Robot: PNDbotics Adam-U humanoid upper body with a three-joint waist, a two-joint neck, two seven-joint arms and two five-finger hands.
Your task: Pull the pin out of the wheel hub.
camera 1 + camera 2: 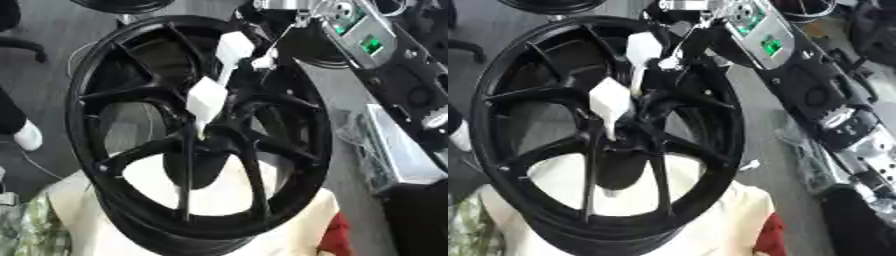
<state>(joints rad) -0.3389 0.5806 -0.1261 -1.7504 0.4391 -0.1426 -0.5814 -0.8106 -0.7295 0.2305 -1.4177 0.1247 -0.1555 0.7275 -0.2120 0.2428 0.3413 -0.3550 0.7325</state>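
Left eye view shows the black wheel hub point(197, 135) filling mid-frame, a white pin point(207, 100) standing rigid at its centre, likely light, best gripped by its wide head, while the right hand point(262, 61), upper centre, is too unclear to call.

Paired head views, close above wheel hub point(197, 135)

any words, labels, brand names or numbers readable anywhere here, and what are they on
No readable text in either view.
Right arm: a green lit panel shows only a blurred shape, nothing legible.
White pieces at the right hand: blank, no print visible.
Black wheel hub: no brand or numbers visible on spokes or rim.
Cloth under the wheel: no lettering seen.
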